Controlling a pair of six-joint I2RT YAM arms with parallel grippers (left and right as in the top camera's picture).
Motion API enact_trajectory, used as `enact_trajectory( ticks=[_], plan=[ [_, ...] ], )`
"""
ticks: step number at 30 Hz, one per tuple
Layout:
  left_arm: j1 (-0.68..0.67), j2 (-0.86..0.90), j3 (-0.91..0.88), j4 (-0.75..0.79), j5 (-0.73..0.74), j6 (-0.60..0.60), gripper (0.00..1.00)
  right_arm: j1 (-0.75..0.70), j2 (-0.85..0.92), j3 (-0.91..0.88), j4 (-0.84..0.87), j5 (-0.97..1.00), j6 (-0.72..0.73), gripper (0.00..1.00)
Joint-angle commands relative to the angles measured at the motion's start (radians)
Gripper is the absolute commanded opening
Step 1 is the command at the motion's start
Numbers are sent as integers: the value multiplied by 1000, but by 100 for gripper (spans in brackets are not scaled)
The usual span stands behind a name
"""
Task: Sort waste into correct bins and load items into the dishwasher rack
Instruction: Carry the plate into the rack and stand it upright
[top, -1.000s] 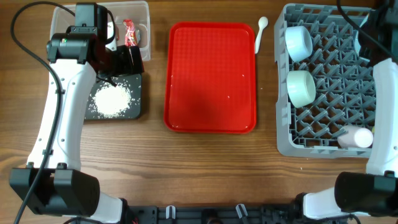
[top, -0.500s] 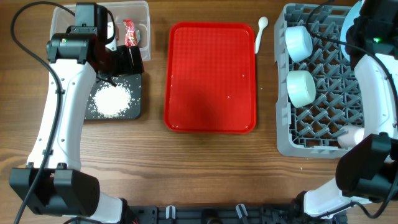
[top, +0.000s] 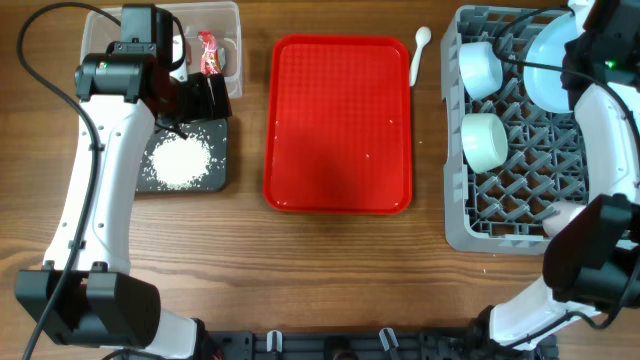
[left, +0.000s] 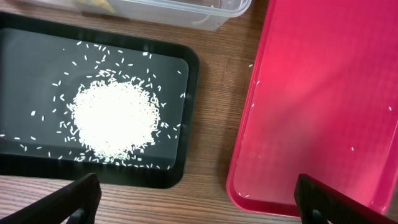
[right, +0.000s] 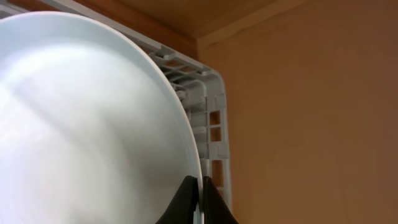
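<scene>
Plate (top: 548, 72) newly above rack (top: 500, 240) corner, rim pinched in right tool (right: 198, 182)

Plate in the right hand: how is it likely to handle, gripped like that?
Probably stiff: the plate shows no bend though the right hand pinches only its rim. Its glossy surface suggests it could slip or pivot in that narrow pinch. Being round, it may roll unless pegs of the dishwasher rack catch it.
</scene>
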Motion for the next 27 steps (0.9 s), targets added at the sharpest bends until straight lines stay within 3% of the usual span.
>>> enact_trajectory(
  ticks=[1, 20, 21, 25, 27],
  plan=[
    [4, 8, -4, 2, 5, -10, 100, -13, 14, -2, 12, 12, 26, 4],
    [4, 8, -4, 2, 5, -10, 100, -28, -51, -2, 78, 33, 46, 4],
    [4, 8, -4, 2, 5, -10, 100, -28, -51, -2, 76, 33, 48, 8],
    [4, 8, -4, 2, 5, -10, 100, -28, -51, -2, 72, 10, 75, 70],
    [4, 8, -4, 2, 5, -10, 100, -28, -51, -2, 71, 10, 84, 76]
  ],
)
